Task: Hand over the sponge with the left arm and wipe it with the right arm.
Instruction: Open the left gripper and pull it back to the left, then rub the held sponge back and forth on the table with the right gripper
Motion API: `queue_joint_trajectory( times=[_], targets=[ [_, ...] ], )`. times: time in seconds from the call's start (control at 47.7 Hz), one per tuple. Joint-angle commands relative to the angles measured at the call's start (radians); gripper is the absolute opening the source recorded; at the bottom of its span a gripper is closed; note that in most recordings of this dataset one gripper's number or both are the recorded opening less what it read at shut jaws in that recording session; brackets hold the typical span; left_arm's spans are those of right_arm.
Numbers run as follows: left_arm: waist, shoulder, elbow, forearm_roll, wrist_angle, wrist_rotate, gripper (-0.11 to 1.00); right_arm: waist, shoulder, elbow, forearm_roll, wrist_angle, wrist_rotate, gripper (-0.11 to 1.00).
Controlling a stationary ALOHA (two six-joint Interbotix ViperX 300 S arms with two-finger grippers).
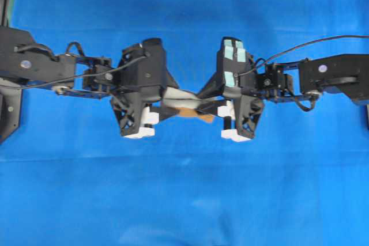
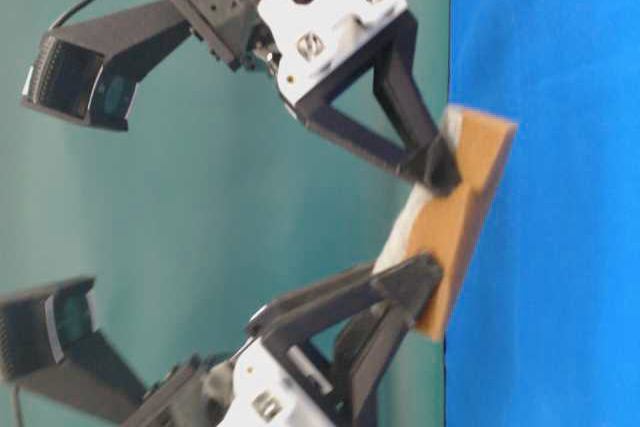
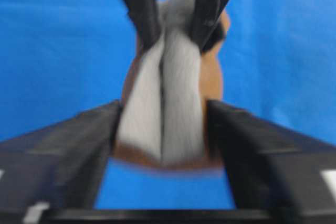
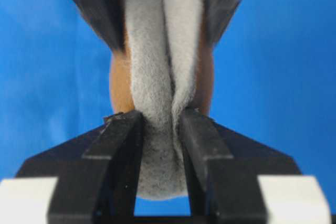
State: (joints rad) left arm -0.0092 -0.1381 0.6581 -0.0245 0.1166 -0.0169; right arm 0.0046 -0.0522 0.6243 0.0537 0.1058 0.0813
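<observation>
A robot lab bench — blue cloth, teal backdrop, two black arms.

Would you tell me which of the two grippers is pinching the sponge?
Both: the right gripper, with teal patches, squeezes the sponge into a fold, and so does the left gripper.

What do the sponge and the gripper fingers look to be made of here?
The sponge: soft foam, seemingly, with a fuzzy matte grey face and an orange-brown backing; it creases deeply where the right gripper pinches it. The fingers: rigid matte black plastic, by their look, thin open-framed struts carried on white clips.
</observation>
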Motion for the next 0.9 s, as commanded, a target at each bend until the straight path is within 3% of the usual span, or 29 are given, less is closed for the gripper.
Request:
queue_joint_trajectory(
  times=[0.0, 0.084, 0.44, 0.67, 0.88],
  targets=[
    [-0.003, -0.064, 0.034, 0.002, -0.034, 0.002, 0.71, 0.006, -0.043, -0.002, -0.003, 0.008, -0.002, 0.33],
    [-0.003, -0.104, 0.072, 0.002, -0.063, 0.002, 0.83, 0.009, -0.06, 0.011, -0.002, 0.02, -0.002, 0.33],
    [-0.011, -0.304, 0.272, -0.005, -0.227, -0.015, 0.81, 0.02, -0.083, 0.037, -0.002, 0.048, 0.0, 0.33],
    [-0.009, -0.318, 0.284, -0.005, -0.235, -0.014, 0.81, 0.017, -0.049, 0.014, -0.009, 0.058, -0.002, 0.33],
    [-0.009, -0.319, 0.284, -0.005, -0.238, -0.012, 0.81, -0.005, 0.064, 0.002, -0.035, 0.04, -0.003, 0.33]
  ],
)
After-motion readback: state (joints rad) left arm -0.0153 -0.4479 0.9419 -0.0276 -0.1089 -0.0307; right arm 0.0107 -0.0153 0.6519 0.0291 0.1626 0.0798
